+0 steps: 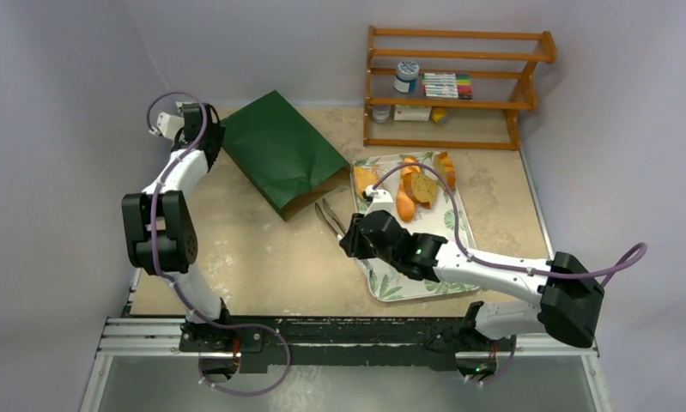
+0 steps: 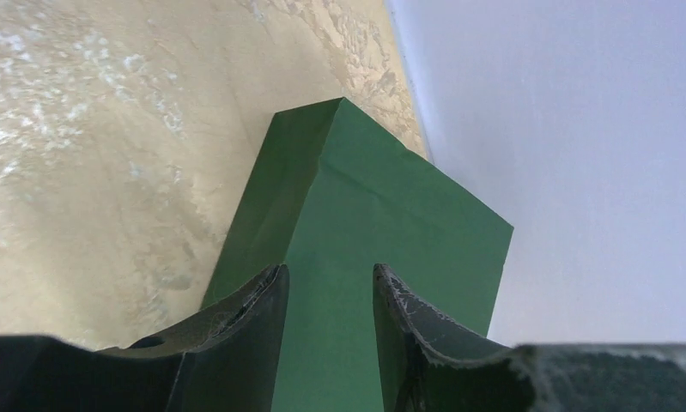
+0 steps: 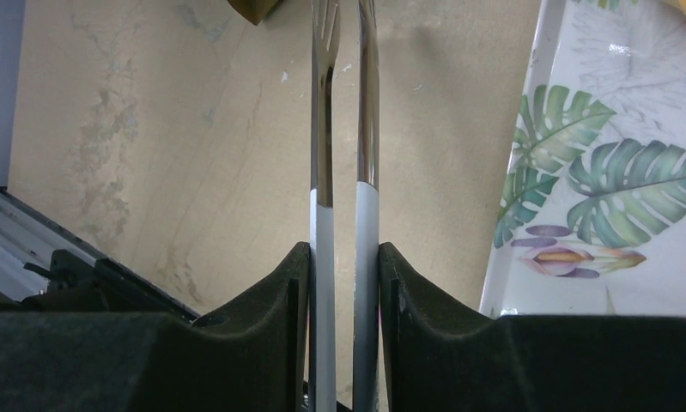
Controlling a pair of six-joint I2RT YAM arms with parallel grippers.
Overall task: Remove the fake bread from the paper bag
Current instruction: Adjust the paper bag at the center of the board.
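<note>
My left gripper (image 2: 326, 273) sat over the closed end of the paper bag (image 1: 279, 154), fingers a little apart with green paper showing between them. I could not tell whether they pinched a fold or only hovered. The bag lay on its side on the table (image 1: 262, 257), running away from that gripper with its brown mouth facing my right one.

My right gripper (image 3: 343, 251) was clamped on the handles of metal tongs (image 3: 324, 129), pressing the two arms nearly together. Their tips pointed ahead at the mouth, just short of it. To that gripper's right, the fake bread (image 1: 405, 190) I could see lay on the leaf-patterned tray (image 1: 391, 283): orange loaves and a brown slice. I could not see whether any piece was inside the bag.

I judged the step to be reaching in for whatever was there. To do it well I would ease the clamp so the tongs spring open before entering, keep them low and level with the mouth, and steady the bag from the left so it did not slide.
</note>
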